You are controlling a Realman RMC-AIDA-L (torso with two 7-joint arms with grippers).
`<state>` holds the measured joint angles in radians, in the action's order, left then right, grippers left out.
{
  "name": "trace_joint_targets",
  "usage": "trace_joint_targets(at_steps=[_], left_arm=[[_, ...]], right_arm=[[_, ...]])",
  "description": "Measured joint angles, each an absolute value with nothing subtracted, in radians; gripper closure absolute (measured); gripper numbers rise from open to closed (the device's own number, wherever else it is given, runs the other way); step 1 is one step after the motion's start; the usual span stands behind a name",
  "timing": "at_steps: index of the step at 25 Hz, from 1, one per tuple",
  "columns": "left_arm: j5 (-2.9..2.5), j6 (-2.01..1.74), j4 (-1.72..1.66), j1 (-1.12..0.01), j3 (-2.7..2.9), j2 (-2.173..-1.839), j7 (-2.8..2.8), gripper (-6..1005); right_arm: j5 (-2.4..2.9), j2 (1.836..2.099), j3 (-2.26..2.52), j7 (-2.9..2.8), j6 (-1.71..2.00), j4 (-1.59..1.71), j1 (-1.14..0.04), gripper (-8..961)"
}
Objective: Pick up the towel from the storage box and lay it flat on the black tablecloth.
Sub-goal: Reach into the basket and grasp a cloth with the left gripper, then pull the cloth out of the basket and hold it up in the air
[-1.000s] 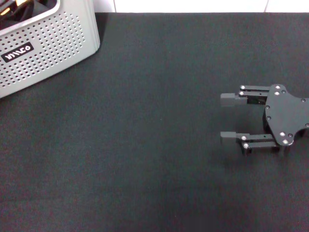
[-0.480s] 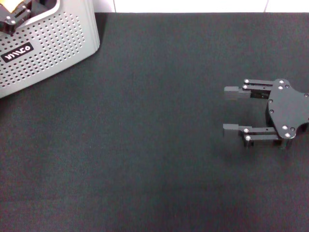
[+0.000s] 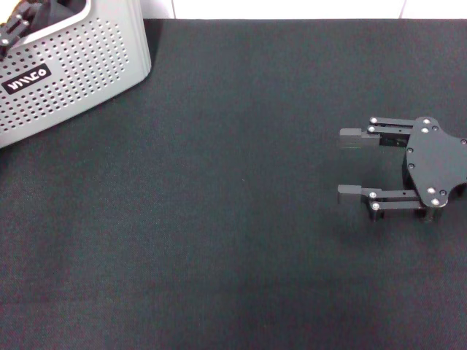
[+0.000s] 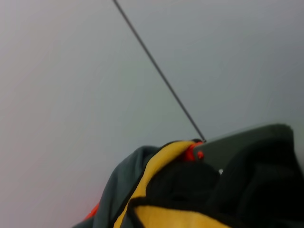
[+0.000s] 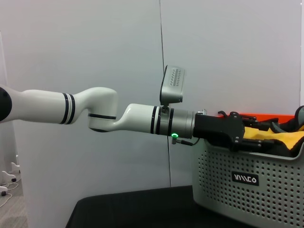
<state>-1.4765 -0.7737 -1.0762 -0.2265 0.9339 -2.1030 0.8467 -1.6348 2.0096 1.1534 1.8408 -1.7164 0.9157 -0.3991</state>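
The storage box (image 3: pixel 80 65), light grey with perforated walls and a black label, stands at the far left corner of the black tablecloth (image 3: pixel 219 219). My left gripper (image 3: pixel 16 22) reaches level into the box over its rim; only its dark links show in the head view. The right wrist view shows the left arm (image 5: pixel 137 118) stretched over the box (image 5: pixel 223 199) with the gripper (image 5: pixel 249 135) down among the towel (image 5: pixel 280 137). The left wrist view shows the towel's (image 4: pixel 118 185) grey-green side and its orange-yellow reverse close up. My right gripper (image 3: pixel 343 165) is open and empty, low over the cloth at the right.
A white wall strip (image 3: pixel 292 9) runs along the tablecloth's far edge. A grey wall (image 5: pixel 95 47) stands behind the box and the left arm. The tablecloth stretches bare between the box and my right gripper.
My left gripper has shifted inside the box, and the yellow cloth seen at the box top is now covered. My right gripper moved slightly farther away a second ago and has since held still.
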Motion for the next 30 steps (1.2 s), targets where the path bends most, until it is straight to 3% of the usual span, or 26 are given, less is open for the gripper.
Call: trace_joint_targets(at_steps=[13, 24, 27, 30], left_arm=[[-1.484, -0.772, -1.092, -0.231, 0.979, -2.098, 0.843, 401], [-1.488, -0.748, -1.084, -0.234, 0.979, -2.095, 0.827, 840], [-1.488, -0.748, -1.083, -0.235, 0.979, -2.095, 0.817, 909], [-1.487, -0.751, -1.081, -0.235, 0.981, -2.096, 0.806, 912]], right_arm=[[-1.632, 2.012, 1.144, 1.843, -1.718, 0.906, -0.393, 231], [-1.636, 2.011, 1.143, 1.852, -1.724, 0.905, -0.39, 230], [-1.637, 2.011, 1.143, 1.852, -1.724, 0.905, -0.39, 231], [-1.637, 2.011, 1.143, 1.853, -1.724, 0.905, -0.39, 231]])
